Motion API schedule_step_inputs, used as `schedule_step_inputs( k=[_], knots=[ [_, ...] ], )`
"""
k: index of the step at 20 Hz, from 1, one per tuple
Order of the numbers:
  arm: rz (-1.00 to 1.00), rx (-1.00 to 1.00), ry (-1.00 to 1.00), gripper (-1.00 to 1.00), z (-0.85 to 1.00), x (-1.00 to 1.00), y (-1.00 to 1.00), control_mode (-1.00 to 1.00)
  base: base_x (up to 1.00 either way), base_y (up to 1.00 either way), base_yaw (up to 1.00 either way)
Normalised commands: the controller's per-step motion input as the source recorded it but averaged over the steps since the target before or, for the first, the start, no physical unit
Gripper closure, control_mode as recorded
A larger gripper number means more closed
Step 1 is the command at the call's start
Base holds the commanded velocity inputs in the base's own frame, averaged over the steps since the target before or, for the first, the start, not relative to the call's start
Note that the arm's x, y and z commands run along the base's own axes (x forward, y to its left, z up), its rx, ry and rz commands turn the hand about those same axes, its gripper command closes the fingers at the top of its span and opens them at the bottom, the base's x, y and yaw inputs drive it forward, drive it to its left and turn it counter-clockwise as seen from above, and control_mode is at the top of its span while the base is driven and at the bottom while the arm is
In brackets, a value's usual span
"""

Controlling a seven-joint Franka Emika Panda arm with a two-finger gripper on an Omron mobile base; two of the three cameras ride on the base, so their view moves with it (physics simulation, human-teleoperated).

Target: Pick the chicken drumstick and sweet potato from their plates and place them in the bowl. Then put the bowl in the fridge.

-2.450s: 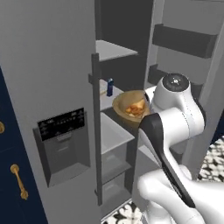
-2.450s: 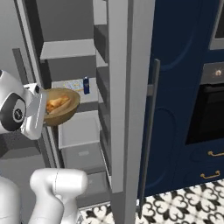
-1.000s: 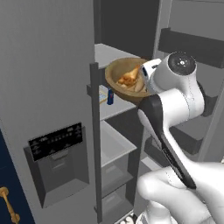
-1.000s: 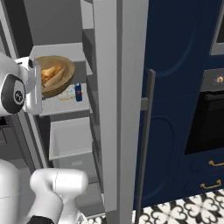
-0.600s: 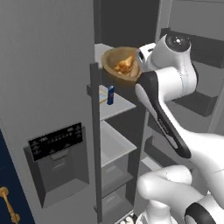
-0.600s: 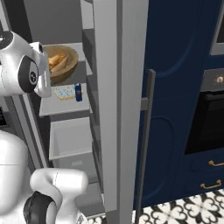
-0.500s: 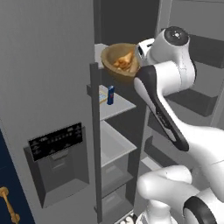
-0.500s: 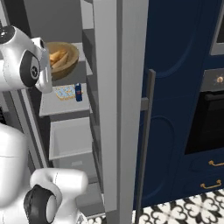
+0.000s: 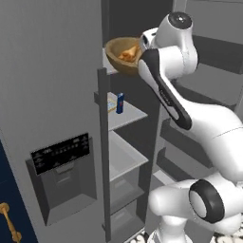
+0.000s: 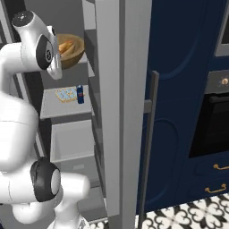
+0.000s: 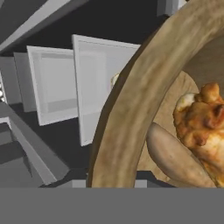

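Observation:
My gripper [image 9: 141,46] is shut on the rim of the wooden bowl [image 9: 120,60], holding it high inside the open fridge [image 9: 52,95] at the level of an upper shelf. The bowl [image 10: 72,50] hangs above the middle shelf. In it lie the golden chicken drumstick [image 11: 202,124] and the tan sweet potato [image 11: 174,158] side by side, under the bowl's thick rim [image 11: 126,107]. The drumstick [image 9: 128,53] also peeks over the rim in the left base view. My fingertips are hidden behind the bowl. The plates are out of view.
A small blue can [image 9: 120,103] and a pale patterned pack [image 10: 65,94] sit on the white middle shelf [image 10: 53,106]. A white drawer [image 10: 74,138] lies below. The open fridge door [image 10: 121,103] stands right of the arm, with navy cabinets [image 10: 179,89] and an oven [image 10: 217,123] beyond.
The arm has swung up and left, lifting the bowl from beside the door handle to the upper shelf level, deeper in the fridge. The food has stayed in the bowl.

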Motion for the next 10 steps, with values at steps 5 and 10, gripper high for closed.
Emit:
schedule_step_inputs(
  k=[5, 10],
  knots=[
    [0.04, 0.07, 0.0, 1.0, 0.0, 0.96, 0.08, -1.0, 0.0, 0.0, 0.0],
    [0.0, 0.0, 0.0, 1.0, 0.04, 0.88, 0.27, -1.0, 0.0, 0.0, 0.0]
  ],
)
